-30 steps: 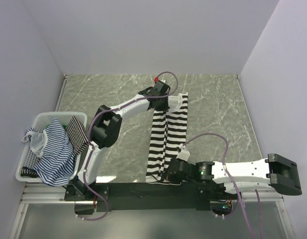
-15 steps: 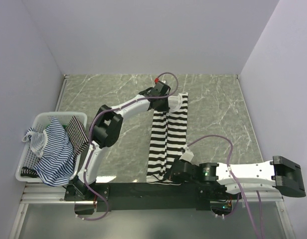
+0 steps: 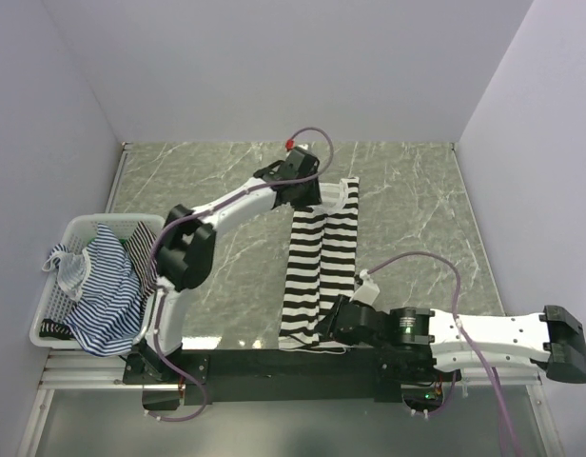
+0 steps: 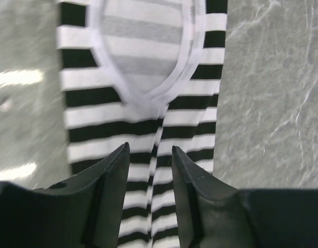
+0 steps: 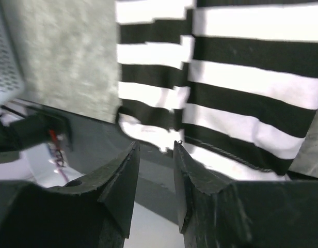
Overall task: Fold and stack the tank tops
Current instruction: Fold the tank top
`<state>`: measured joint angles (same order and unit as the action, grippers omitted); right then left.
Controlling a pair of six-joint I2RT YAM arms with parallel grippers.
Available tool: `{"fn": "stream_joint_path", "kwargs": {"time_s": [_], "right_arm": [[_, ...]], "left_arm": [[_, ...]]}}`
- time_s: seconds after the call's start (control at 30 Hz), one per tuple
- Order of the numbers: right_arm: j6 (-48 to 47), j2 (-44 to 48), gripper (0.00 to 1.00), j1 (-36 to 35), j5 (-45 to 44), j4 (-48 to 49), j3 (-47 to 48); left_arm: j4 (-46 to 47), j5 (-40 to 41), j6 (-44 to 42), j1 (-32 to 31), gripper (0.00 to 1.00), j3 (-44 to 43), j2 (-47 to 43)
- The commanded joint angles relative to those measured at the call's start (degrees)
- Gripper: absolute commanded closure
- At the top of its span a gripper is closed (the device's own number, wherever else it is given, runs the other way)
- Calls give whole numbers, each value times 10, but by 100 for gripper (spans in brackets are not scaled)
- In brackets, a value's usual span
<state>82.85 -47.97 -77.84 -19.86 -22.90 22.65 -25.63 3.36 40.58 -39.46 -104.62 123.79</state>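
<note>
The black-and-white striped tank top (image 3: 322,248) lies folded lengthwise in a long strip on the marble table, neckline at the far end. My left gripper (image 3: 312,197) hovers over the neckline end. In the left wrist view (image 4: 148,151) it is open, with the striped cloth (image 4: 143,113) beneath the jaws. My right gripper (image 3: 329,328) is at the near hem. In the right wrist view (image 5: 155,146) it is open and empty, just short of the hem (image 5: 241,82). Blue-and-white striped tank tops (image 3: 103,276) are heaped in the basket.
The white mesh basket (image 3: 84,221) stands at the table's left edge. A black rail (image 3: 274,367) runs along the near edge, under the hem. Walls close in the table at the left, far and right sides.
My right arm has stretched out lower, its elbow swinging right, while the gripper stays by the hem. My left gripper has shifted slightly toward the far side over the neckline.
</note>
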Motion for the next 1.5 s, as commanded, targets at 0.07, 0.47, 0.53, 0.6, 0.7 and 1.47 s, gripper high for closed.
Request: {"fn": "stream_joint_path", "kwargs": {"time_s": [0.07, 0.47, 0.53, 0.6, 0.7, 1.47], "right_arm": [[-37, 21, 57, 23, -95, -95, 98], [-370, -214, 59, 325, 125, 53, 248], [-402, -290, 61, 335, 141, 51, 281], [-421, -331, 61, 351, 151, 59, 317], [-437, -405, 62, 383, 177, 80, 356], [-489, -611, 58, 462, 10, -94, 590]], "left_arm": [[-50, 92, 77, 0, 59, 110, -152], [27, 19, 152, -3, 77, 511, -390], [46, -8, 161, -5, 77, 574, -419], [68, -37, 172, -11, 78, 620, -441], [73, -51, 180, -32, 79, 647, -456], [51, -63, 138, -89, 78, 606, -458]]}}
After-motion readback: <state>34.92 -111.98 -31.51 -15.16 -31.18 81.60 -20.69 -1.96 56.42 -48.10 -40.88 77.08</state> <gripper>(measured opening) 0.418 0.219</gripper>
